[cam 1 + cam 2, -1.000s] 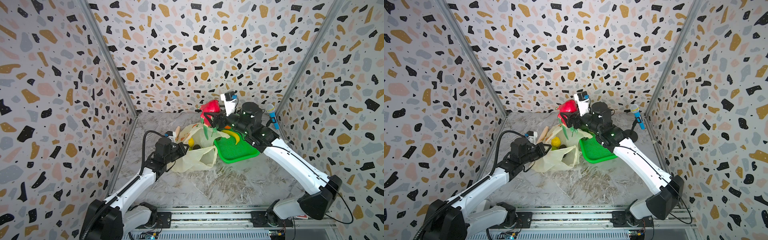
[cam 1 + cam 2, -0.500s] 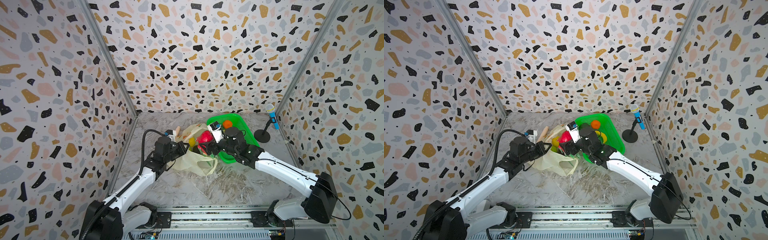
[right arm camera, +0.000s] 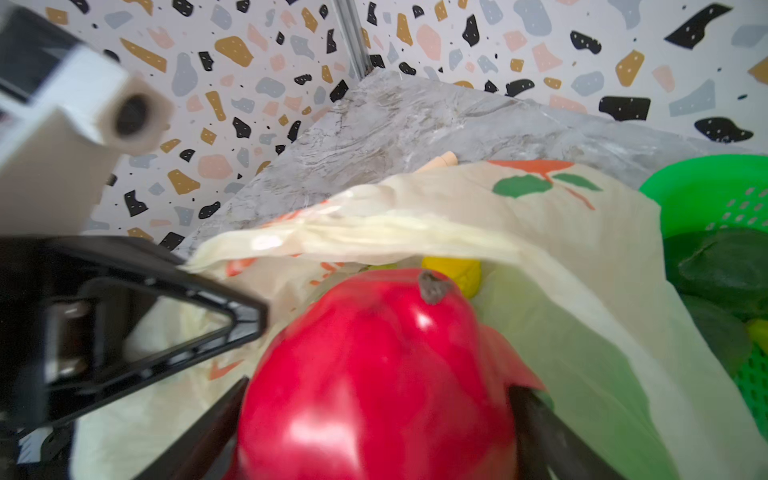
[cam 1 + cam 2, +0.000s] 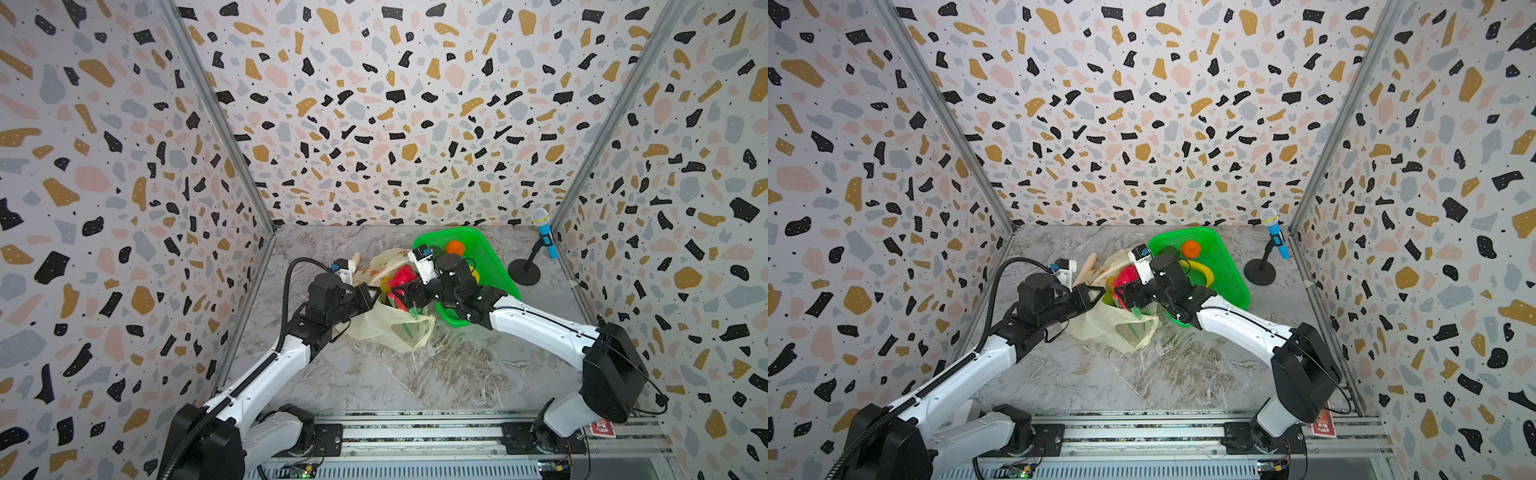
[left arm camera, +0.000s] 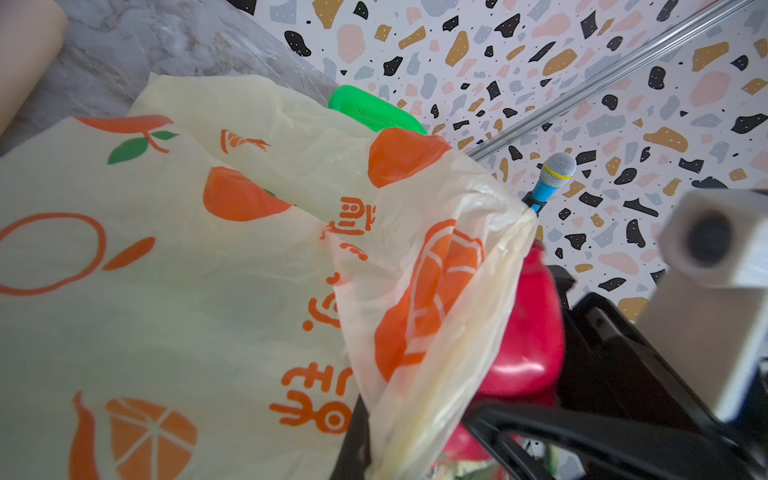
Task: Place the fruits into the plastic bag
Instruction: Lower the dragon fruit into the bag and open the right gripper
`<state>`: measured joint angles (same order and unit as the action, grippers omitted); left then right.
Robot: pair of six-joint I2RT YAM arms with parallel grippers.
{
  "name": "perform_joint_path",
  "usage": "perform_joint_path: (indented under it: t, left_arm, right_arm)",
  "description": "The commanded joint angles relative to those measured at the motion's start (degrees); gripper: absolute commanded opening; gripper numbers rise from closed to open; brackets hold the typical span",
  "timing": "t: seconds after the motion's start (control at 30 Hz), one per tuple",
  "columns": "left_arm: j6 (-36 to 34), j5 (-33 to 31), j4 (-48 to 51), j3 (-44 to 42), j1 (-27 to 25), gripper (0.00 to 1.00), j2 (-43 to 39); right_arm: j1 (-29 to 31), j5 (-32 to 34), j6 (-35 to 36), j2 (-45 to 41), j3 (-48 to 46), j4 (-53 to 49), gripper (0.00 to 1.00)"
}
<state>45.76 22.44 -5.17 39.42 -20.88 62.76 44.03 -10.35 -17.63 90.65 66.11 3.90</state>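
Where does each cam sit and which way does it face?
Top views: high in front, looking down over both arms, left gripper, right gripper, plastic bag.
Left wrist: at the bag's rim, facing the microphone; own finger on the rim.
Right wrist: behind the held dragon fruit, facing the bag mouth; own fingers flank it.
Shared: wrist views show each other's cameras; all show the green basket.

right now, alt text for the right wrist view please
A red dragon fruit fills the view, gripped between the right jaws at the mouth of a pale-yellow plastic bag. The left jaws pinch the bag's rim open; a lemon lies inside, a green basket beside.
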Motion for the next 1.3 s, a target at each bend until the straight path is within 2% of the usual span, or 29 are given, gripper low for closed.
perform_joint_path:
  t: [0.0, 0.17, 0.2, 0.23, 0.3, 0.33, 0.37, 0.5, 0.53, 0.8, 0.93, 1.07, 1.2, 1.27]
  left_arm:
    - [-1.8, 2.1, -1.5, 1.8, 0.3, 0.00, -1.5]
    - [-1.7, 2.7, -2.2, 1.0, 0.3, 0.00, -1.7]
    - [-1.6, 2.8, -2.3, 0.9, 0.3, 0.00, -1.6]
    - [-1.4, 2.9, -2.5, 0.8, 0.3, 0.00, -1.5]
    - [-0.9, 3.1, -3.1, 0.3, 0.3, 0.00, -1.4]
    - [-0.7, 3.1, -3.2, 0.1, 0.3, 0.00, -1.4]
    - [-0.5, 3.1, -3.3, -0.1, 0.2, 0.00, -1.4]
    - [-0.4, 3.0, -3.5, -1.1, 0.3, 0.00, -1.7]
    - [-0.5, 3.0, -3.6, -1.3, 0.3, 0.00, -1.7]
    - [-0.2, 3.0, -4.1, -1.4, 0.3, 0.00, -1.2]
    - [-0.1, 2.5, -3.8, -1.3, 0.2, 0.00, -1.3]
    - [-0.2, 2.6, -3.7, -1.4, 0.3, 0.00, -0.9]
    - [-0.5, 2.5, -3.6, -1.4, 0.3, 0.00, -0.4]
    - [-0.4, 2.3, -3.8, -1.6, 0.2, 0.00, -0.4]
  right_arm:
    - [-1.2, -1.0, -3.8, 0.2, 4.9, 5.9, 0.00]
    - [-2.4, 1.1, -5.3, 6.0, 11.0, 4.5, 0.01]
    - [-2.6, 1.8, -5.6, 7.5, 13.2, 3.2, 0.04]
    - [-2.8, 2.1, -6.2, 8.9, 14.9, 2.2, 0.15]
    - [-3.2, 1.8, -6.6, 11.1, 18.0, 0.9, 0.57]
    - [-3.2, 2.0, -6.6, 11.6, 19.0, 0.6, 0.71]
    - [-3.4, 2.1, -6.4, 12.0, 20.0, 0.4, 0.80]
    - [-4.3, 0.9, -5.0, 11.7, 22.0, -0.7, 0.91]
    - [-4.6, -0.1, -4.5, 11.6, 22.1, -0.9, 1.00]
    - [-6.4, -6.7, -2.5, 15.6, 27.8, -8.1, 0.99]
    - [-6.4, -9.1, -2.9, 14.0, 26.5, -7.6, 0.99]
    - [-6.2, -13.7, -2.4, 8.7, 22.1, -5.9, 0.99]
    - [-6.3, -20.0, -0.8, -1.1, 15.1, -2.8, 0.99]
    - [-6.9, -20.7, -0.8, -6.3, 11.4, -0.7, 0.99]
